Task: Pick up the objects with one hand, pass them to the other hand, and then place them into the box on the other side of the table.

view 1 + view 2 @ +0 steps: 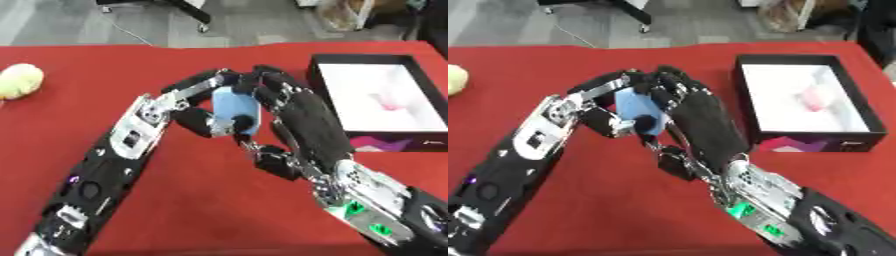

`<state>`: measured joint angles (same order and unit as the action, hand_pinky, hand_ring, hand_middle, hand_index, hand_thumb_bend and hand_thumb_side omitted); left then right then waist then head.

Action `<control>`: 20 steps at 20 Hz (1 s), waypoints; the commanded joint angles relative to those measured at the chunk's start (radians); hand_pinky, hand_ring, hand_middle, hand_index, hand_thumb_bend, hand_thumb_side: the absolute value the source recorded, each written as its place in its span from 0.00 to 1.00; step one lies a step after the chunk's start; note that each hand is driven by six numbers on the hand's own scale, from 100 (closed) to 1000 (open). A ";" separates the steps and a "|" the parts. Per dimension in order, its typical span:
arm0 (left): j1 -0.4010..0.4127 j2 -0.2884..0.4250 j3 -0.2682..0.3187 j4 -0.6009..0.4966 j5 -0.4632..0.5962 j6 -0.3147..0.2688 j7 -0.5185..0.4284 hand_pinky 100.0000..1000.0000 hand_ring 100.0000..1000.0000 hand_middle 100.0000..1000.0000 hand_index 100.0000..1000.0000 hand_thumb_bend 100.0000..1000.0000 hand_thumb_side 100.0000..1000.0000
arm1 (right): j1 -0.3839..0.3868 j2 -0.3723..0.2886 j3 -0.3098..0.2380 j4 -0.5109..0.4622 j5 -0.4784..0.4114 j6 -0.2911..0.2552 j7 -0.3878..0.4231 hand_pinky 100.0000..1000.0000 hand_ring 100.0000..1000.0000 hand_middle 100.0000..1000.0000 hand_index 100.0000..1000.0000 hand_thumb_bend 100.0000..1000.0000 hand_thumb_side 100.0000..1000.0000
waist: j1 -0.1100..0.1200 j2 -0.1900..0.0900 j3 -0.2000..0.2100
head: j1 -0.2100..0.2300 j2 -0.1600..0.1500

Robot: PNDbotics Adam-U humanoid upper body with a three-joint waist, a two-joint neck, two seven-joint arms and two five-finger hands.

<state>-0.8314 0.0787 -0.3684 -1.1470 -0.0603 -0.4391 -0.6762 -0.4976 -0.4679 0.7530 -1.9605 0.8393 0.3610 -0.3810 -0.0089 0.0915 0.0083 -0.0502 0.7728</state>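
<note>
Since task wants hand-to-hand pass, we hold pale blue rounded block [234,107] above red-covered bench [201,200], mid-bench, between both hands; left hand [203,107] curled round block from left, fingers over its top, thumb at its lower edge; right hand [289,107] meets it from right, fingers wrapped on its upper edge; we judge handover under way. Black box with white lining [750,112] sits at right, pink item [812,98] inside. Yellow-green soft object [19,80] waits far left.

- I can read no text, label, brand or number anywhere here.
- The front of my box [815,142] carries pink and purple print, but no legible words.
</note>
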 commanded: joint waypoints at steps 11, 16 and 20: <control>-0.012 -0.024 -0.041 -0.023 0.011 -0.187 -0.231 0.67 0.46 0.43 0.69 0.00 0.47 | -0.025 0.015 -0.040 -0.040 0.046 0.045 -0.135 0.44 0.65 0.24 0.24 0.00 0.00 | -0.006 -0.015 0.006 | -0.012 -0.003; -0.020 -0.011 -0.012 -0.022 0.009 -0.167 -0.231 0.69 0.52 0.50 0.79 0.00 0.78 | -0.022 0.004 -0.052 -0.040 0.055 0.044 -0.155 0.45 0.64 0.23 0.23 0.00 0.00 | -0.007 -0.018 0.009 | -0.019 -0.003; -0.018 -0.010 0.018 -0.009 -0.009 -0.165 -0.231 0.76 0.68 0.67 0.86 0.00 1.00 | -0.018 -0.016 -0.058 -0.040 0.061 0.035 -0.134 0.46 0.64 0.23 0.24 0.00 0.00 | -0.010 -0.021 0.012 | -0.042 -0.003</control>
<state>-0.8455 0.0711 -0.3511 -1.1590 -0.0571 -0.4116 -0.7038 -0.4877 -0.4655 0.7448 -1.9636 0.8797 0.3944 -0.5092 -0.0182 0.0871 0.0198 -0.0835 0.7728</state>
